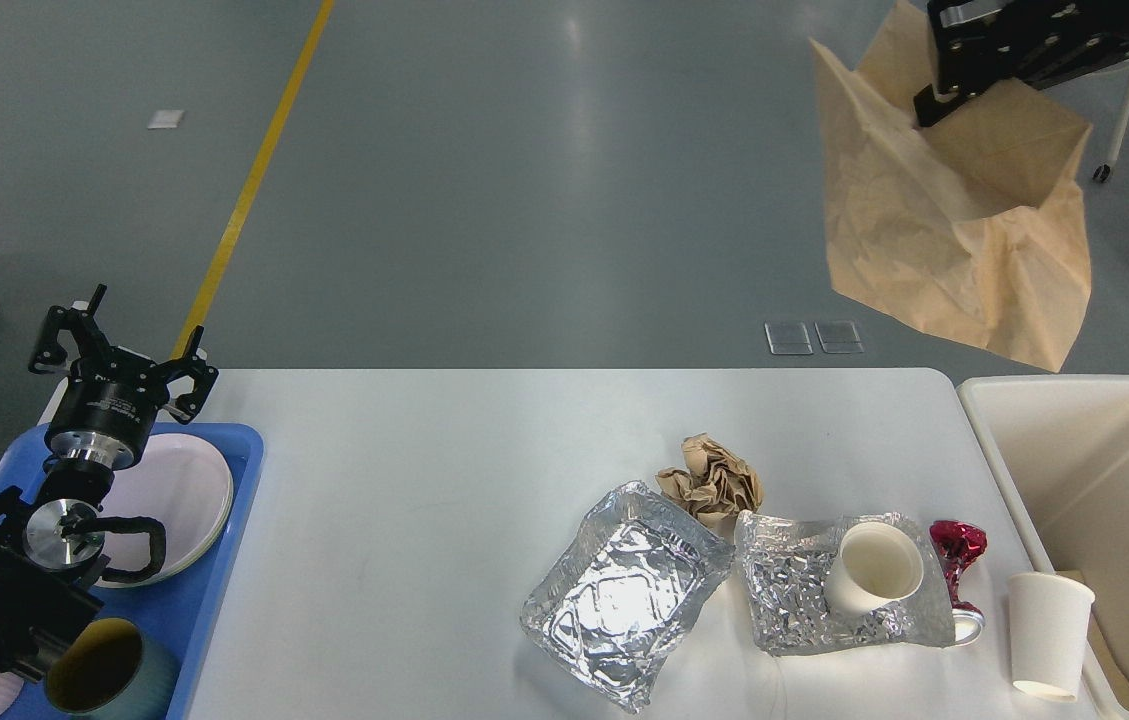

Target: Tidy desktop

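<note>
Jaws apart (left) above white desktop (404, 480)

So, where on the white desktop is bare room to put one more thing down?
The desktop is bare across its whole left and middle part, from the blue tray to the left foil tray. The back strip behind the crumpled paper is free too. The front right is crowded: two foil trays, two paper cups, red wrapper, beside the cream bin.

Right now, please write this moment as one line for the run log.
right end effector: holding brown paper bag aloft, above desktop's back right edge | left end effector: open, empty, over blue tray | desktop: foil, cups left
</note>
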You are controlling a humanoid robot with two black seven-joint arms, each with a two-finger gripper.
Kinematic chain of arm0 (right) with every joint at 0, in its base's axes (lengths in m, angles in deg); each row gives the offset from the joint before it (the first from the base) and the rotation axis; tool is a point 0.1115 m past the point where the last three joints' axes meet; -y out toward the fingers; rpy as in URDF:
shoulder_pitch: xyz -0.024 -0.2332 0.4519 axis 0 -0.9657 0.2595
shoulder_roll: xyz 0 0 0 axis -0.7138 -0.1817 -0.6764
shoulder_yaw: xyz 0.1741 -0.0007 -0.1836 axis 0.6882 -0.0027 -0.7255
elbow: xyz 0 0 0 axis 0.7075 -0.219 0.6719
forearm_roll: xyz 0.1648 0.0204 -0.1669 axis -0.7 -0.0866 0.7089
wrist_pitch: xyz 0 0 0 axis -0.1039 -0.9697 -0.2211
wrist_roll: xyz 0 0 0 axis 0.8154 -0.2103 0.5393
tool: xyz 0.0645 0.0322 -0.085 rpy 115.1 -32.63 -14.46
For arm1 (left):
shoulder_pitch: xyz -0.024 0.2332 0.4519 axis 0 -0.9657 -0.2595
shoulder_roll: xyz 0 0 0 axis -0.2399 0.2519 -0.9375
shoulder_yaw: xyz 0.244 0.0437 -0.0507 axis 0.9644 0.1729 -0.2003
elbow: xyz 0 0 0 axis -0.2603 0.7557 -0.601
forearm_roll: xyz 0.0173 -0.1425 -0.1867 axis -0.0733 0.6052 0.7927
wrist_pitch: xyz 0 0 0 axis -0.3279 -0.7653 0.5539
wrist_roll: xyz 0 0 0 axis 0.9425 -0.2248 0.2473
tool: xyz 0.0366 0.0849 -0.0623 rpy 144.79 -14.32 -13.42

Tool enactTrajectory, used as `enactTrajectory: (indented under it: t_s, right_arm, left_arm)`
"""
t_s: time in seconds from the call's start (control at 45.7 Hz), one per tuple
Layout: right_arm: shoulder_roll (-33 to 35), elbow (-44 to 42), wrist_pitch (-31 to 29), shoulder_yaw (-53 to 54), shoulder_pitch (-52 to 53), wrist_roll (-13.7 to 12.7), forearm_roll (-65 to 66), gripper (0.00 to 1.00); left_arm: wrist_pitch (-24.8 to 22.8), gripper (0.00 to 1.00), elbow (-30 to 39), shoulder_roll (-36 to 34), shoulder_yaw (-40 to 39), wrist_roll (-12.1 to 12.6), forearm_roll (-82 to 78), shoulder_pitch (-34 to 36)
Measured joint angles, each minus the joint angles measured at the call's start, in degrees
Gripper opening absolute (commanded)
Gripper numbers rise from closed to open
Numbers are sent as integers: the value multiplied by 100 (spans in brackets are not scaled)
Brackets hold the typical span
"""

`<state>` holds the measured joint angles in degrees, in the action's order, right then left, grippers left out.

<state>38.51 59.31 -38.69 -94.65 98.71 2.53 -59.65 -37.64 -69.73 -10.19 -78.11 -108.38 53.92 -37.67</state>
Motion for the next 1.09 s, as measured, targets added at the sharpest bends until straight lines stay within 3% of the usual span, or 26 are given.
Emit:
enactTrajectory:
  t_s: [0.109,0.328,0.569,0.854,0.876,0.898,0.92,0.941,1.095]
  right_arm:
    - [514,-611,1095,-442,-1164,0,762,0]
    - [1053,-3000,3557,-773,-5242,2,940,0]
    - [873,-3833,4132,-322,-7579,-97,-326,0]
    - [602,-4068,4244,425,-8478,-140,-617,0]
    - [572,-4102,4246,448,-8525,-140,-621,10]
    - [539,-4141,4247,468,-8574,-140,-627,36]
    - [506,-4183,4247,488,-8622,-140,-637,84]
    - [465,-4238,4250,515,-8680,-141,-663,100]
    - [284,-4385,4290,598,-8867,-130,-1100,100]
  left_arm:
    - [0,100,0,0,1,0,0,0]
    - [0,100,0,0,2,-1,0,5]
    - [0,100,-1,0,2,-1,1,8]
    - [0,100,0,1,2,-1,0,5]
    - [0,100,0,1,2,-1,0,5]
    - [0,100,0,1,2,-1,0,5]
    - [0,100,0,1,2,-1,0,5]
    - [1,100,0,1,2,-1,0,5]
    - [1,100,0,1,2,-1,0,4]
